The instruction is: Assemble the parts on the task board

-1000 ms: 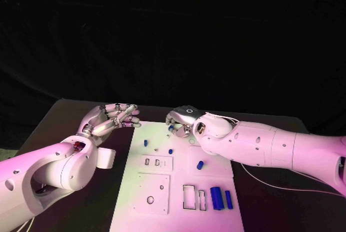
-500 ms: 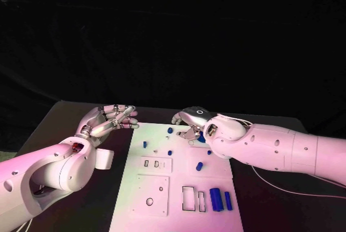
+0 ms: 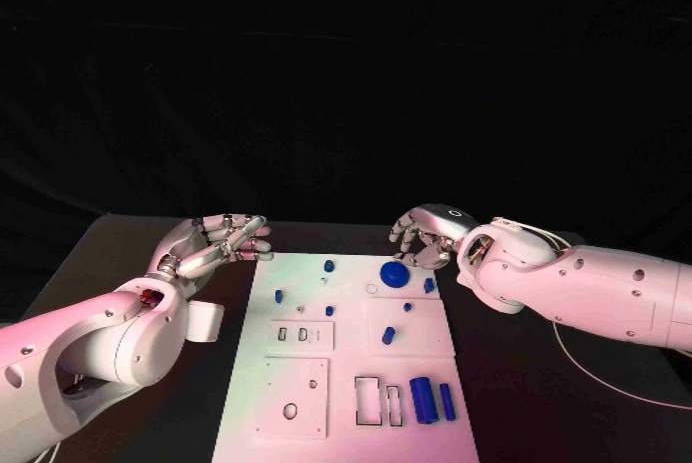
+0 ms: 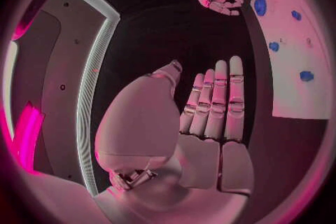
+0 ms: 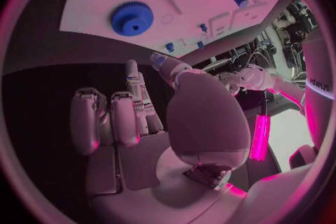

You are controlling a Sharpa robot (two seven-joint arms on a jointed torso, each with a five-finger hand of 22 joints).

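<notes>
The white task board (image 3: 339, 358) lies in the middle of the black table. A blue gear (image 3: 394, 273) lies flat near its far edge, also seen in the right wrist view as the gear (image 5: 131, 18). Small blue pegs (image 3: 329, 266) are scattered around it, and two larger blue cylinders (image 3: 423, 398) lie at the near right. My right hand (image 3: 428, 233) hovers just beyond the board's far right corner, fingers loosely bent, holding nothing. My left hand (image 3: 216, 241) hangs off the board's far left corner with its fingers (image 4: 217, 101) straight and empty.
A rectangular plate with two small slots (image 3: 302, 334) and a larger plate with a round hole (image 3: 296, 395) sit on the board's left half. Two open rectangular frames (image 3: 378, 400) lie beside the cylinders. Bare black table (image 3: 130, 243) flanks the board.
My right hand has drawn back from over the board's far end toward the right, uncovering the blue gear, which now lies on the board. The left hand has barely moved.
</notes>
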